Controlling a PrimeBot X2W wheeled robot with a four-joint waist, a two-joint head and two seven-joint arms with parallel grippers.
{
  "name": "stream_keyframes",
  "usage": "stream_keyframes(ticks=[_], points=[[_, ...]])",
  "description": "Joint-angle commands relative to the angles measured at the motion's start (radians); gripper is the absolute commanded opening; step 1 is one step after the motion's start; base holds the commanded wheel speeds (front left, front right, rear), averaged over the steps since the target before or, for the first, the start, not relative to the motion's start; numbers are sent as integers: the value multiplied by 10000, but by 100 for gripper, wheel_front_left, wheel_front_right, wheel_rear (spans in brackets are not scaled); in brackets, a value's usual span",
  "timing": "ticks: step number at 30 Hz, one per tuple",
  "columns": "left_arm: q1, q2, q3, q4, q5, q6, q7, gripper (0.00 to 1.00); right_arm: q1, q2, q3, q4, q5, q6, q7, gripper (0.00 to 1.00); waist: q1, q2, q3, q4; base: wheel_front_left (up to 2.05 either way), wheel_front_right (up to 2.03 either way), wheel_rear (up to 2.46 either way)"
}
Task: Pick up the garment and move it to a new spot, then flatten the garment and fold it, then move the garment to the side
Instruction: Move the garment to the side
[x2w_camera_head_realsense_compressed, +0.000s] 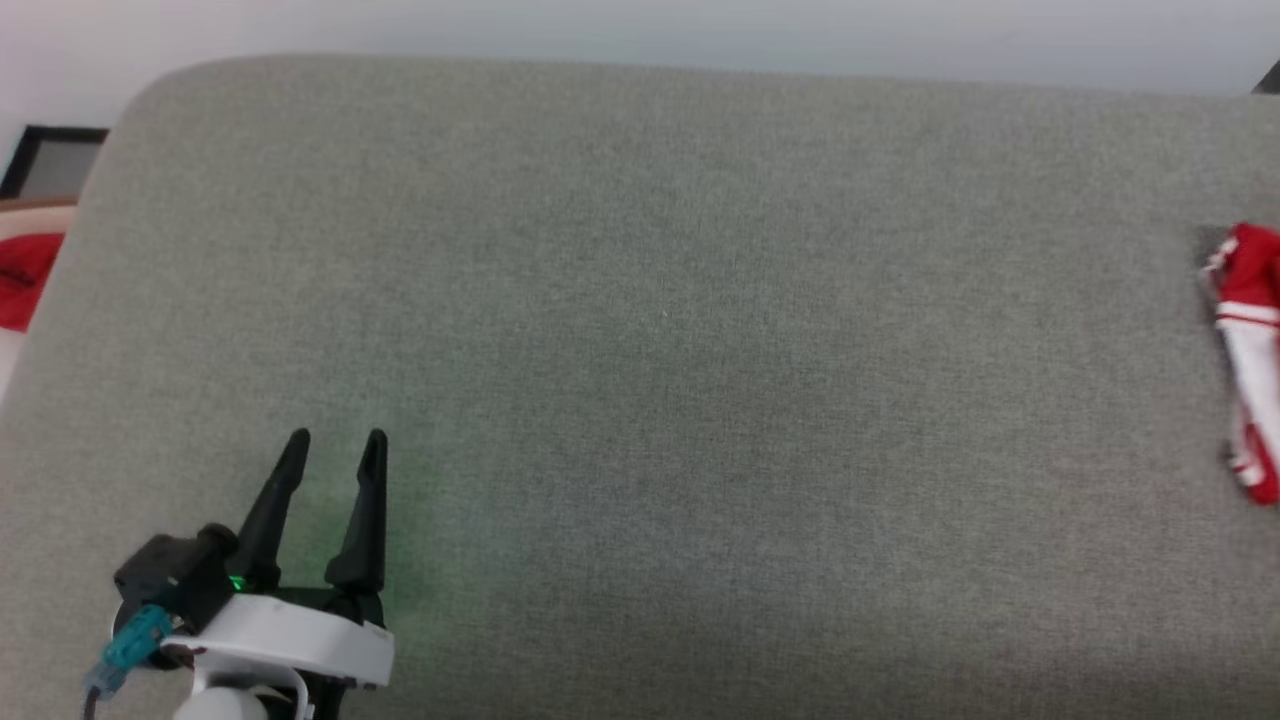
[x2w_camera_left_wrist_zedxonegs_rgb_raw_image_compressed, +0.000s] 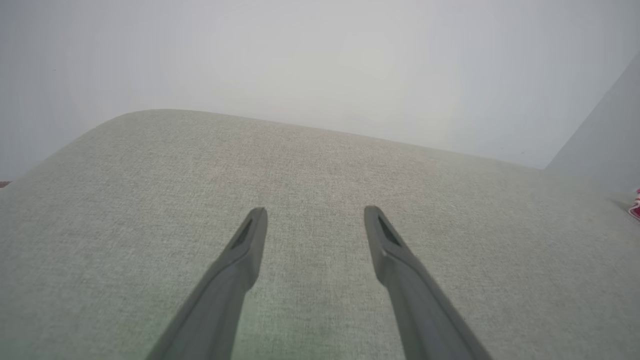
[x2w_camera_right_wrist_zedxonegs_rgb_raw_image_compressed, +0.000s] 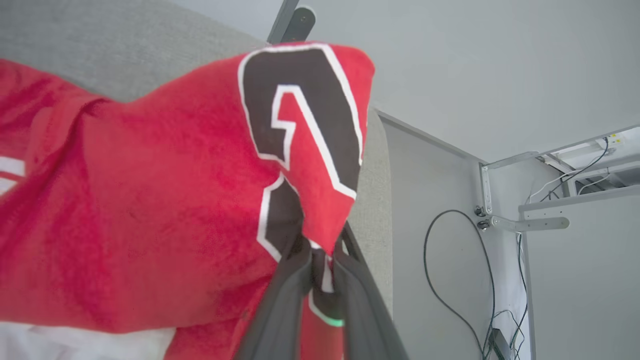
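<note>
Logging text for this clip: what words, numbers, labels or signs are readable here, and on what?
Black, white-edged chest figure on the garment: probably a numeral, but it is folded over and pinched in the right gripper, so it cannot be read for certain.
No other text is legible.

Numeral fold of the red garment (x2w_camera_right_wrist_zedxonegs_rgb_raw_image_compressed: 150, 200) tight in the right claw (x2w_camera_right_wrist_zedxonegs_rgb_raw_image_compressed: 322, 255), grey surface (x2w_camera_right_wrist_zedxonegs_rgb_raw_image_compressed: 100, 35) behind.

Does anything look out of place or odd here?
The garment is bunched up, not flat, at the right edge of the grey surface, with the right gripper holding a fold by its black number, jaws shut. A separate red cloth scrap lies beyond the surface's left edge. Nothing looks damaged.
</note>
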Motion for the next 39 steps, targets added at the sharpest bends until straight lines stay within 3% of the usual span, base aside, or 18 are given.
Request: stream_keyframes(ticks=[1, 10, 26, 27, 28, 29, 30, 39], points=[[-164, 15, 33, -61, 84, -63, -3, 100, -280, -132, 38, 279, -100, -15, -227, 0, 0, 0, 257, 24, 0, 0, 0], [-575, 29, -42, -164, 211, -110, -3, 100, -895, -238, 210, 1333, -708, -15, -877, 0, 0, 0, 833, 5, 0, 0, 0], [-1248, 226, -411, 46, 158, -149, -3, 100, -1614, 854, -201, 2736, -1817, -15, -1380, 1, 0, 0, 1121, -203, 0, 0, 0], [-1230, 237, -407, 59, 143, -151, -3, 100, -1672, 924, -268, 2754, -1890, -15, -1439, 32, 0, 0, 1083, -225, 0, 0, 0], [-1194, 246, -397, 81, 137, -152, -3, 100, -1697, 982, -284, 2744, -1989, -15, -1508, 46, 0, 0, 1024, -252, 0, 0, 0], [-1146, 253, -386, 103, 123, -153, -3, 100, -1696, 1046, -327, 2767, -2012, -15, -1529, 93, 0, 0, 959, -277, 0, 0, 0], [-1091, 262, -371, 127, 109, -154, -3, 100, -1685, 1128, -388, 2799, -2017, -15, -1544, 100, 0, 0, 875, -309, 0, 0, 0], [-492, 318, -232, 281, 141, -157, -2, 100, -1427, 1859, -476, 2357, -1942, -15, -2148, 100, 0, 0, -271, -713, 0, 0, 0]])
